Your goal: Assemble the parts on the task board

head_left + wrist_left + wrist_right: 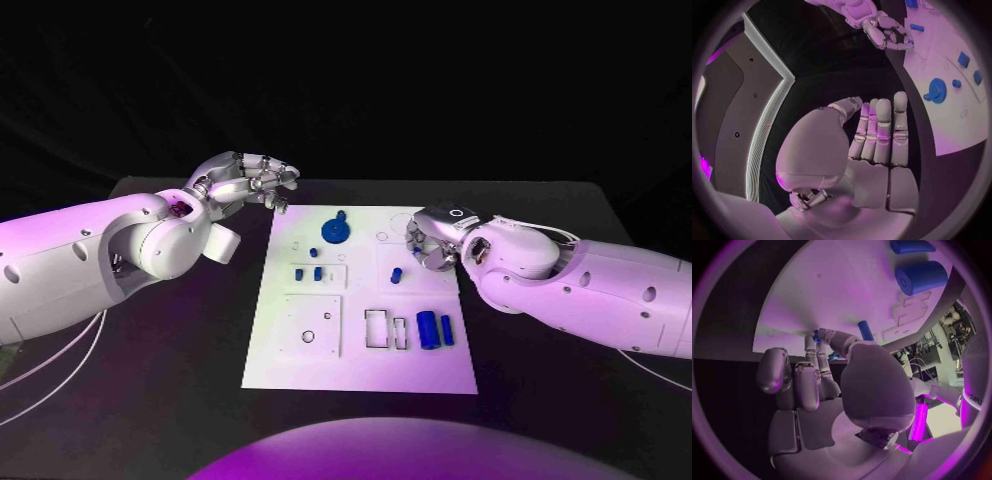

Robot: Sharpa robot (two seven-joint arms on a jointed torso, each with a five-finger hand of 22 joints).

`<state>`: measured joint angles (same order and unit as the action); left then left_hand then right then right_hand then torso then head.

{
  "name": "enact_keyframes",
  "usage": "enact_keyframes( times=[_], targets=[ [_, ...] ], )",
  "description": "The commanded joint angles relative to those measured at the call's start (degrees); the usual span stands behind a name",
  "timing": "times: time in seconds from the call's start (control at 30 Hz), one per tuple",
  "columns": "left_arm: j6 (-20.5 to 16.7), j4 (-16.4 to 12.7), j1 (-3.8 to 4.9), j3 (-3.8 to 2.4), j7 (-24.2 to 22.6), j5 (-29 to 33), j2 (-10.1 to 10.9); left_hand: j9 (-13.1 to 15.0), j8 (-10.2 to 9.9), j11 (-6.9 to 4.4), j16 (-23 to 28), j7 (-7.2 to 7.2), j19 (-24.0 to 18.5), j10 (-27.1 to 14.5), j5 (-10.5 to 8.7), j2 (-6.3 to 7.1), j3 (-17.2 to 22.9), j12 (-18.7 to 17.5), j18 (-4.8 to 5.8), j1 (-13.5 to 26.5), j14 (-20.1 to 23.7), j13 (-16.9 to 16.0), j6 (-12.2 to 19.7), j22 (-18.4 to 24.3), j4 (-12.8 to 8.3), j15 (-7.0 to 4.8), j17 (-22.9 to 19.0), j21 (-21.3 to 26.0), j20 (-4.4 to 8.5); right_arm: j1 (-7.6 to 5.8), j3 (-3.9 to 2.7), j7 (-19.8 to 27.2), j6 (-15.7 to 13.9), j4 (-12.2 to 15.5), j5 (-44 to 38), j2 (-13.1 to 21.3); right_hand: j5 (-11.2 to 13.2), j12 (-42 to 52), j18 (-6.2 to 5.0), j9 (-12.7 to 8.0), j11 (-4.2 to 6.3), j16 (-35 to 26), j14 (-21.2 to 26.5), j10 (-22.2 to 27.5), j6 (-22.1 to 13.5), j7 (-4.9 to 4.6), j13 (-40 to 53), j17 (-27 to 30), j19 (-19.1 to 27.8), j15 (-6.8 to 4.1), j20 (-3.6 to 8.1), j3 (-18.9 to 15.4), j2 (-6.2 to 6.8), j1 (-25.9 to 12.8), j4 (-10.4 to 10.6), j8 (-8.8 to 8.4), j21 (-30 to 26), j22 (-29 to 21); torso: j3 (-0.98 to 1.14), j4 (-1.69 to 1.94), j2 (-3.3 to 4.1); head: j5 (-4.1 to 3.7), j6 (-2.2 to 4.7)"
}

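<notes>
Head cam overhead; wrist cams close-in.

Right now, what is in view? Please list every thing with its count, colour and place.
table: one, black, under everything.
board: one, white, mid-table, between the two hands.
gear: one, blue, far part of the board.
small pegs: two, blue, side by side in a square recess at mid-board, left side.
peg: one, blue, mid-board, just beside the right hand.
cylinder: one, blue, thick, near right part of the board.
pin: one, blue, thin, right beside the cylinder.
left hand: one, silver, off the board's far left corner, holds nothing, fingers loosely curled.
right hand: one, silver, over the board's right edge, fingertips at a small blue part; grip unclear.
</notes>
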<state>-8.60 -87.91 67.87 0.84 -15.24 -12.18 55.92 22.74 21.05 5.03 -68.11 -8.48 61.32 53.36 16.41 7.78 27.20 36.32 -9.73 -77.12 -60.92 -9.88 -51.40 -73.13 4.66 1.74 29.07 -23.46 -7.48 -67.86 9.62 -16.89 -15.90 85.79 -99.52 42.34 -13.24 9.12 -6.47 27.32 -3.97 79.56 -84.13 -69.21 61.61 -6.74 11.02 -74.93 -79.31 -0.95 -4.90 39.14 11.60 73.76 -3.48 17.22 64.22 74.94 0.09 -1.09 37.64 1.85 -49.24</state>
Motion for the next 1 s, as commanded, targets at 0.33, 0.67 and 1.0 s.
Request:
enact_keyframes(
  times=[0.33, 0.67, 1.0],
  targets=[
    [1.20, 0.07, 0.03, -0.04, -0.03, -0.25, -0.14, 0.09, 0.21, 0.16, 0.36, -0.05, 0.14, -0.53, -0.10, 0.02, -0.25, 0.25, -0.57, 0.40, 0.00, 0.02, 0.31, 0.07, 0.16, -0.29, -0.09, 0.45, -0.04, -0.87, -0.61, 0.19, -2.12, 3.64, 1.03, 2.86, 0.45, -0.09, 0.91, 0.19, 0.91, 0.51, -3.01, -1.18, 0.37, 0.05, 0.17, -0.38, -0.28, -0.45, 0.35, 0.08, -0.19, -0.40, -0.08, 0.38, 0.60, 0.57, -0.04, -0.01, -0.02, 0.05, 0.15],
    [1.44, 0.16, 0.03, -0.04, 0.07, -0.08, -0.20, 0.13, 0.23, 0.19, 0.37, -0.07, 0.14, -0.62, -0.07, 0.04, -0.25, 0.22, -0.56, 0.42, 0.01, 0.04, 0.36, 0.08, 0.16, -0.28, -0.09, 0.49, -0.05, -1.60, -1.22, 0.27, -3.41, 11.05, 1.92, 5.35, 0.47, -0.11, 0.92, 0.20, 0.91, 0.58, -3.03, -1.18, 0.37, 0.05, 0.17, -0.47, -0.31, -0.45, 0.35, 0.08, -0.19, -0.41, -0.07, 0.38, 0.67, 0.62, -0.03, -0.06, -0.05, 0.29, 0.31],
    [1.78, 0.88, 0.03, -0.03, 0.18, 0.13, -1.02, 0.13, 0.23, 0.19, 0.37, -0.07, 0.14, -0.62, -0.07, 0.04, -0.25, 0.22, -0.56, 0.42, 0.01, 0.04, 0.36, 0.08, 0.16, -0.28, -0.09, 0.49, -0.05, -1.64, -1.33, 0.51, -2.75, 15.03, 1.80, 1.05, 0.52, -0.19, 0.90, 0.25, 0.90, 0.58, -3.03, -1.12, 0.29, 0.05, 0.19, -0.44, -0.24, -0.45, 0.36, 0.11, -0.20, -0.44, -0.05, 0.35, 0.53, 0.55, 0.05, -0.04, -0.08, 1.12, 0.67]
  ],
)
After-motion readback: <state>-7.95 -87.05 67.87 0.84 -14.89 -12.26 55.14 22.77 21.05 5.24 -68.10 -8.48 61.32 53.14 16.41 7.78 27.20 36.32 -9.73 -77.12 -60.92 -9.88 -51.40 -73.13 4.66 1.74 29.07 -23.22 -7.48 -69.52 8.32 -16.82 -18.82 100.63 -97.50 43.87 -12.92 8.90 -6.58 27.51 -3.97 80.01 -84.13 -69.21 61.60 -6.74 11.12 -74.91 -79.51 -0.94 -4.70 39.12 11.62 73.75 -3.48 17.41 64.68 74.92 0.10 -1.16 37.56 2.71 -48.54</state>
